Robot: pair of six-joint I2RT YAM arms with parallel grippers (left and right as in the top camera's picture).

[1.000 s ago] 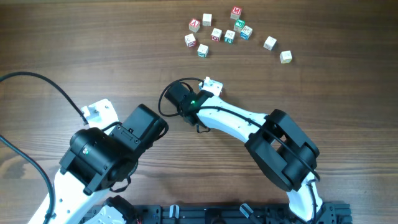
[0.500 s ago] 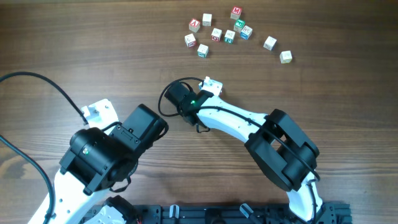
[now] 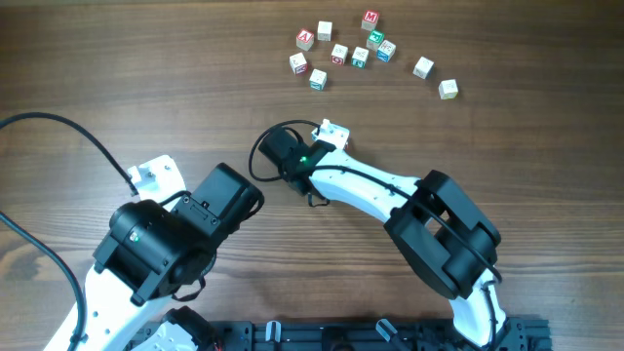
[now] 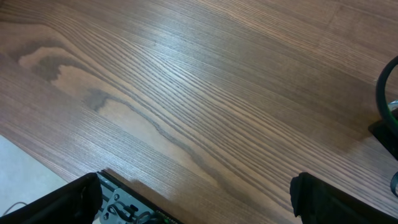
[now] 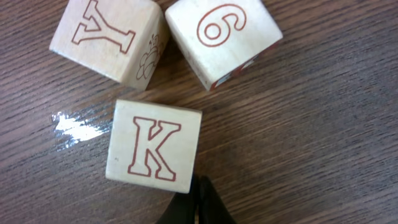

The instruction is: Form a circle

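Note:
No finished circle shows. Three pale wooden cubes sit close together in the right wrist view: a K cube (image 5: 154, 147) nearest, a Y cube (image 5: 106, 36) behind it on the left and a 6 cube (image 5: 221, 37) on the right. My right gripper (image 5: 198, 200) is shut on nothing, and its tips rest against the K cube's near right corner. From overhead these three cubes are hidden under the right arm's wrist (image 3: 292, 161). My left gripper (image 4: 196, 198) stands wide open above bare wood, with nothing between its fingers.
Several more letter cubes (image 3: 337, 54) lie scattered at the table's far side, two of them (image 3: 448, 89) off to the right. A black cable (image 3: 58, 122) loops at the left. The table's edge (image 4: 25, 163) shows beside the left gripper.

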